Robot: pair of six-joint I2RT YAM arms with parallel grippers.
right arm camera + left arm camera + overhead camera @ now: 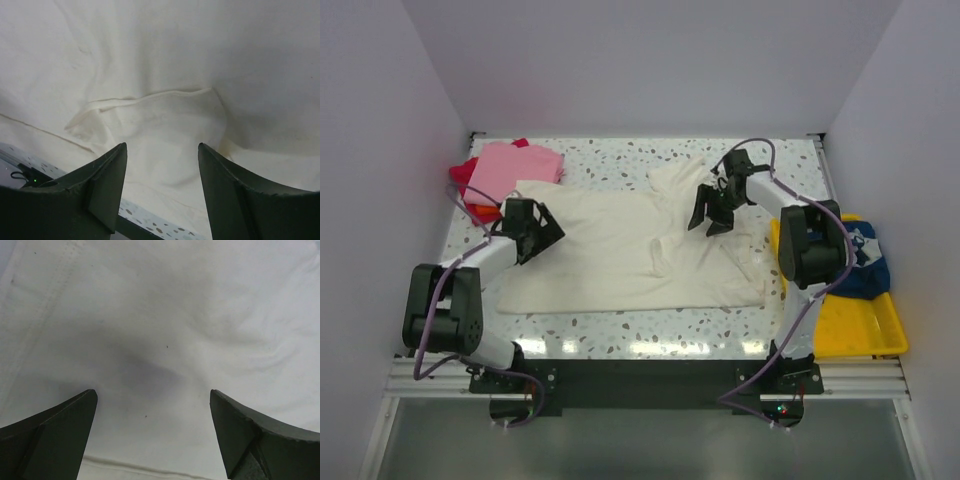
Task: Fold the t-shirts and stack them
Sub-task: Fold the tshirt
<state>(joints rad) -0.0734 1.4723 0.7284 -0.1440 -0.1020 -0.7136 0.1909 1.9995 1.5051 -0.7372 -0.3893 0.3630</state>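
Your left gripper (pixel 152 392) has its fingers spread wide over smooth cream cloth, gripping nothing. Your right gripper (pixel 161 145) is spread too, above a turned-over flap that its wrist view shows. Both hang over the one cream shirt (pixel 620 250), laid out mid-table (pixel 610 160). Only the overhead view shows you the other four: a pink shirt (pixel 515 165), a red shirt (pixel 463 175) and an orange shirt (pixel 480 210) heaped far left, and a navy shirt (pixel 865 265) in the single yellow tray (pixel 860 335) on the right.
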